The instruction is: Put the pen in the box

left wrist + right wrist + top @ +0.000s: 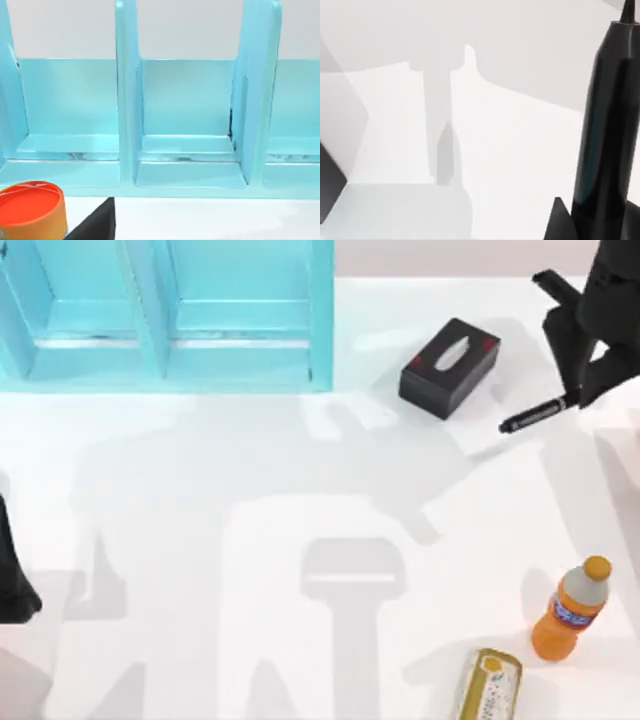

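The slim black pen [538, 414] hangs tilted above the table at the back right, just right of a black tissue box [450, 367]. My right gripper [578, 396] is shut on the pen's right end. In the right wrist view the pen [605, 125] rises large from beside a dark finger [560, 222], pointed tip away from the camera. The box [165, 315] is a turquoise open case with upright dividers at the back left, and the left wrist view looks into its compartments [187, 120]. My left arm [15, 580] rests at the table's left edge.
An orange soda bottle [570, 610] lies at the front right, with a yellow-green packet [488, 687] beside it at the front edge. An orange-topped cylinder [30, 210] sits close under the left wrist camera. Broad white table lies between the pen and the box.
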`<state>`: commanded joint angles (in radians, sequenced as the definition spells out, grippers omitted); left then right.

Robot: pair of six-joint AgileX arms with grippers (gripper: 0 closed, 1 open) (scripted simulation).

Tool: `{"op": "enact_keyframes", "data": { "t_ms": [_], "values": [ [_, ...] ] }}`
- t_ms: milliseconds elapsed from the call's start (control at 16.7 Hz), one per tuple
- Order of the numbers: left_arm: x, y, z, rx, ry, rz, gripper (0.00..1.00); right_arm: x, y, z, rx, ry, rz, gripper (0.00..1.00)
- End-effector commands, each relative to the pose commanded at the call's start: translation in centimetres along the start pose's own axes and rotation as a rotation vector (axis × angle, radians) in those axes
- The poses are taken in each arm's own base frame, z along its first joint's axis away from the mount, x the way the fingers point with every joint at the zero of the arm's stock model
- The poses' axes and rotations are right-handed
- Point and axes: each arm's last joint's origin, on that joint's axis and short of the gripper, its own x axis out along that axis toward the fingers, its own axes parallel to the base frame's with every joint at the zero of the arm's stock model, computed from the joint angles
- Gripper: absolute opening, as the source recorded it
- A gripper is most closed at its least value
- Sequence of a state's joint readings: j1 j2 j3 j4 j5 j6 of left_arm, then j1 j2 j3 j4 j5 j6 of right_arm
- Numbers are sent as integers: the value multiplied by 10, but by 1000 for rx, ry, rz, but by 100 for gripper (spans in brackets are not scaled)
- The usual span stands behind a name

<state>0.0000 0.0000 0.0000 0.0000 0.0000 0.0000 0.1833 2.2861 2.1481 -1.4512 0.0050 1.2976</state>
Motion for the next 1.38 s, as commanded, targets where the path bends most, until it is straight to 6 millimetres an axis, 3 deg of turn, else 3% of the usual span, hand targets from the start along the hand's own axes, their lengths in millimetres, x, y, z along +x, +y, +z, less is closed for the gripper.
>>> {"op": "enact_keyframes", "data": {
  "t_ms": [120, 240, 360, 480, 600, 720, 1080, 1380],
  "values": [
    [0, 0, 0, 0, 0, 0, 100, -4, -41, 75, 122, 2, 6, 0],
    [0, 0, 0, 0, 0, 0, 100, -7, -94, 137, 238, 3, 12, 0],
    [0, 0, 0, 0, 0, 0, 100, -8, -149, 180, 338, 4, 15, 0],
    [0, 0, 0, 0, 0, 0, 100, -9, -197, 205, 410, 3, 16, 0],
    [0, 0, 0, 0, 0, 0, 100, -9, -231, 217, 454, 2, 18, 0],
    [0, 0, 0, 0, 0, 0, 100, -9, -249, 221, 474, 1, 20, 0],
    [0, 0, 0, 0, 0, 0, 100, -8, -249, 222, 475, 3, 15, 0],
    [0, 0, 0, 0, 0, 0, 100, 15, -238, 206, 457, -5, -7, 0]
  ]
}}
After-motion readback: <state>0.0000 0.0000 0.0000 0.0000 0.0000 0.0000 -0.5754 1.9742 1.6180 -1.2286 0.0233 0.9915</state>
